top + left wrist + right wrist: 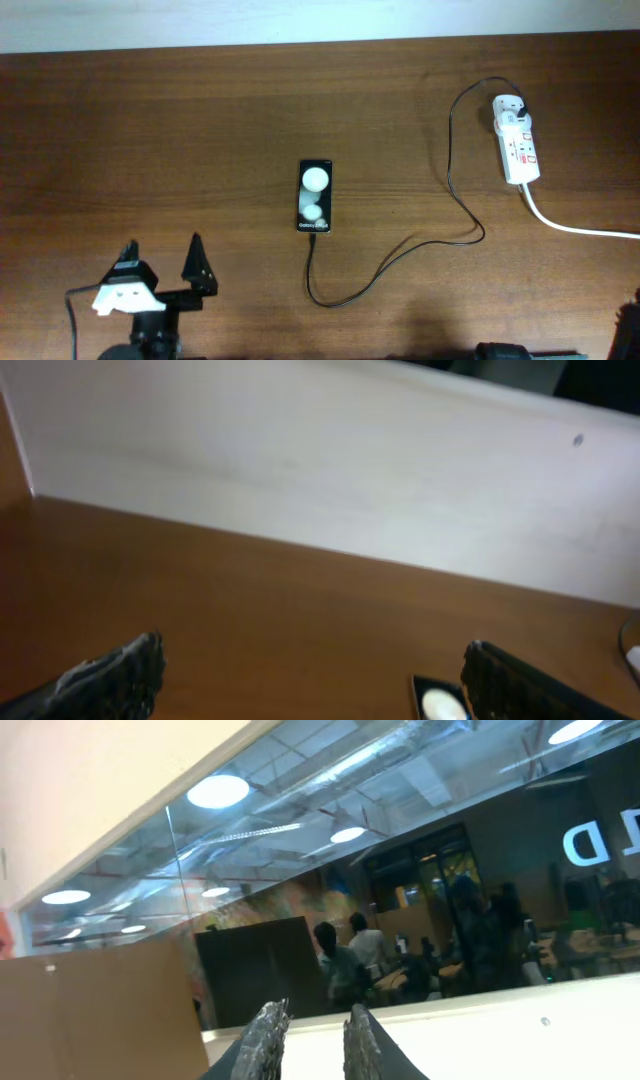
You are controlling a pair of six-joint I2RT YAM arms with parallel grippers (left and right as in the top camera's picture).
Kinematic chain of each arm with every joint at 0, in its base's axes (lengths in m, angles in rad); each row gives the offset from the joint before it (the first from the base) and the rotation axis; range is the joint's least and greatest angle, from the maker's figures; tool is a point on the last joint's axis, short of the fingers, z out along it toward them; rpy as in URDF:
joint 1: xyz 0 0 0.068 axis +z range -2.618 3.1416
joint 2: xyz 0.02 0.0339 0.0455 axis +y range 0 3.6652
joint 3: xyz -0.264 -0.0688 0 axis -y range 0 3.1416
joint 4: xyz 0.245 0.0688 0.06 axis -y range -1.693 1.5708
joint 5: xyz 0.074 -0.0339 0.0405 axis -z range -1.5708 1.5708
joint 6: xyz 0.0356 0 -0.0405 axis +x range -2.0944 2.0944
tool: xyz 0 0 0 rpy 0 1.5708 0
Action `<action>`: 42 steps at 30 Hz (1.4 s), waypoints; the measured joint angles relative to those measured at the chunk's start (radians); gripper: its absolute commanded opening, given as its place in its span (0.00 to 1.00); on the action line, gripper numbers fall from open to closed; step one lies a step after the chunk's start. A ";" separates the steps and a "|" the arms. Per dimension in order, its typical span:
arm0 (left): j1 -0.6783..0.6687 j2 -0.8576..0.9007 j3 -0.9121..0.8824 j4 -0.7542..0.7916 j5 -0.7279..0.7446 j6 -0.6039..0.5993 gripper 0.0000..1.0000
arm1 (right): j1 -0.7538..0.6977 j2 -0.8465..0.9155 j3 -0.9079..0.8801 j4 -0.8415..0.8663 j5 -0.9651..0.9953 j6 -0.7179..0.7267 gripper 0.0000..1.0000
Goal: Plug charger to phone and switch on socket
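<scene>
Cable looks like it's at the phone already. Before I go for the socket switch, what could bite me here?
1. The charger loops across the table between the phone and the socket; an arm sweeping across could snag it and tug the phone.
2. The right hand points up at a window, so its camera shows no table.
3. The switches are small, and a push could slide the socket.

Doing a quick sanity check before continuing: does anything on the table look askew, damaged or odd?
Nothing looks damaged or spilled. The phone lies flat with the charger cable looping loosely to the socket. Only oddity: the right claw points up at the room, away from the table.
</scene>
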 measured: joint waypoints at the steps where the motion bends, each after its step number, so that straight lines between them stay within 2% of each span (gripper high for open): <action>1: 0.000 0.001 -0.030 0.056 0.005 0.003 0.99 | 0.004 -0.002 0.000 0.000 0.008 -0.001 0.24; 5: 0.000 0.000 -0.115 0.164 0.013 0.058 0.99 | 0.004 -0.032 0.000 0.001 0.013 0.000 0.24; 10: 0.000 0.001 -0.147 0.009 0.012 0.074 0.99 | 0.004 -0.034 0.000 0.002 0.013 0.000 0.24; 15: 0.000 0.000 -0.194 -0.015 -0.015 0.074 0.99 | 0.004 -0.034 0.000 0.001 0.013 0.000 0.24; 17: 0.000 0.000 -0.228 0.032 -0.029 0.074 0.99 | 0.004 -0.034 0.000 0.000 0.013 0.000 0.24; 21: 0.000 0.001 -0.348 0.292 -0.037 0.077 0.99 | 0.004 -0.036 0.000 0.001 0.013 0.000 0.24; 23: 0.000 0.000 -0.390 0.360 -0.037 0.077 0.99 | 0.004 -0.043 0.000 0.000 0.016 0.000 0.24; 42: 0.000 0.000 -0.427 0.396 -0.037 0.077 0.99 | 0.004 -0.105 0.000 0.000 0.028 0.000 0.24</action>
